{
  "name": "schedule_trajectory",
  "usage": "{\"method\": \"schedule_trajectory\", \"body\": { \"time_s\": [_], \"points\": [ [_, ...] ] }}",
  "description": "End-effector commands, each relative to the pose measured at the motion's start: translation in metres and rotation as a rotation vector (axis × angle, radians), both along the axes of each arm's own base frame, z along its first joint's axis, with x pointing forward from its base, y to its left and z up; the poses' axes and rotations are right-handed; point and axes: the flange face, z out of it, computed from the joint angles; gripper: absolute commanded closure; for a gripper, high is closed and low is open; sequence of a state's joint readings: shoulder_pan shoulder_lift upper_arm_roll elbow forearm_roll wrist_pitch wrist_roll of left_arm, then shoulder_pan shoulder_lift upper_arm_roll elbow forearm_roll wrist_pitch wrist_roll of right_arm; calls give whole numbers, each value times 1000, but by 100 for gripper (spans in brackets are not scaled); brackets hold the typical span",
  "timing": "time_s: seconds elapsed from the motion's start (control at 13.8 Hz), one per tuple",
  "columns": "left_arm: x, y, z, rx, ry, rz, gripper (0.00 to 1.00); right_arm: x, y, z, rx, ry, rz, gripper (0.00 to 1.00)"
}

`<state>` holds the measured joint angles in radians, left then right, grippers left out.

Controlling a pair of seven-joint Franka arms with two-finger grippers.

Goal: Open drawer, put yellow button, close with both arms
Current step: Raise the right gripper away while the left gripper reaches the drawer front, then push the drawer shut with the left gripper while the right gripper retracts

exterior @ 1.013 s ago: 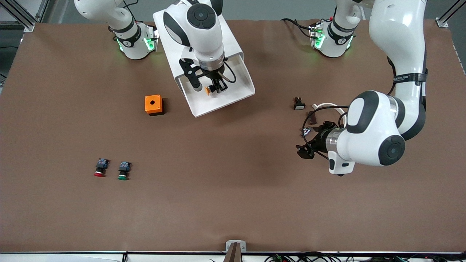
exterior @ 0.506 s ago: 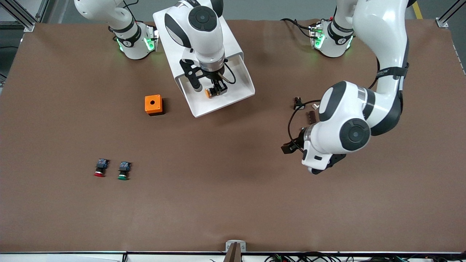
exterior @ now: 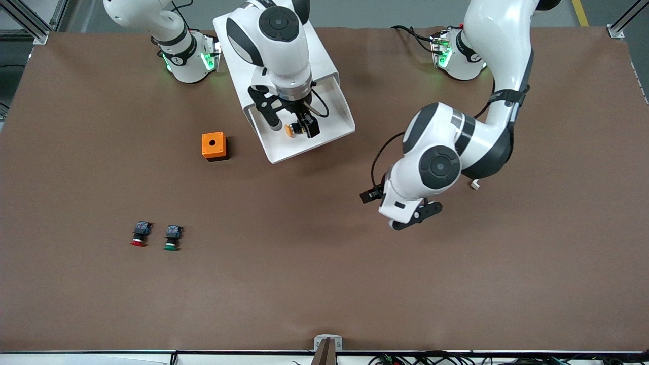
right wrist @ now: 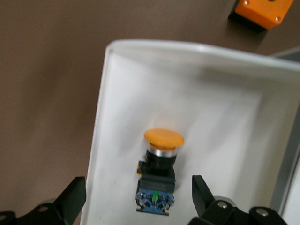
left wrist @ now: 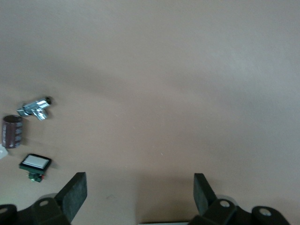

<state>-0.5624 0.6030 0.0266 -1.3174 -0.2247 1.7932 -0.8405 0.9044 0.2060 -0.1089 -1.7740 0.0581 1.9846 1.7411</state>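
Note:
The drawer (exterior: 332, 124) stands pulled out of the white cabinet (exterior: 324, 58), toward the front camera. The yellow button (exterior: 289, 130) lies on its side on the white drawer floor (right wrist: 122, 122). Its yellow-orange cap, black body and blue rear block (right wrist: 155, 196) show in the right wrist view. My right gripper (exterior: 300, 126) hangs open just over it, a finger on either side and neither touching (right wrist: 139, 197). My left gripper (exterior: 369, 195) is open over bare table between the drawer and the left arm's end, with nothing between its fingers (left wrist: 139, 190).
An orange box (exterior: 213, 146) sits beside the drawer, toward the right arm's end. A red-capped button (exterior: 138, 234) and a green-capped one (exterior: 172, 238) lie nearer the front camera. A silver part (left wrist: 35, 108), a brown cylinder (left wrist: 12, 131) and a white square button (left wrist: 35, 163) lie near my left gripper.
My right gripper has opened and let go of the yellow button, which now rests in the drawer. The left arm has swung across the table toward the drawer.

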Motion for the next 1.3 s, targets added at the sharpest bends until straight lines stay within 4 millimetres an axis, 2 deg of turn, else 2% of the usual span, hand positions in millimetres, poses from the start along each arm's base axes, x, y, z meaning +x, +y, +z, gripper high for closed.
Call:
{"method": "schedule_trajectory", "body": {
  "time_s": [0.0, 0.14, 0.29, 0.51, 0.72, 0.87, 1.01, 1.23],
  "points": [
    [-19, -25, -2, 17, -16, -3, 0, 35, -39, 30, -25, 28, 97, 0],
    [-36, -46, -5, 23, -8, -28, 0, 64, -78, 50, -30, 54, 164, 0],
    [-53, -67, -3, 19, -6, -41, 0, 84, -120, 61, -28, 82, 254, 0],
    [-81, -103, -5, 22, -11, -46, 0, 118, -200, 87, 3, 68, 416, 0],
    [-105, -128, -7, 25, -14, -86, 0, 145, -275, 104, 18, 77, 563, 0],
    [-113, -140, -6, 15, -25, -79, 0, 154, -328, 107, 36, 97, 687, 0],
    [-133, -161, -10, 10, -27, -87, 0, 160, -375, 108, 51, 106, 743, 0],
    [-164, -189, -15, 2, -20, -78, 0, 163, -428, 111, 25, 118, 832, 0]
  ]
}}
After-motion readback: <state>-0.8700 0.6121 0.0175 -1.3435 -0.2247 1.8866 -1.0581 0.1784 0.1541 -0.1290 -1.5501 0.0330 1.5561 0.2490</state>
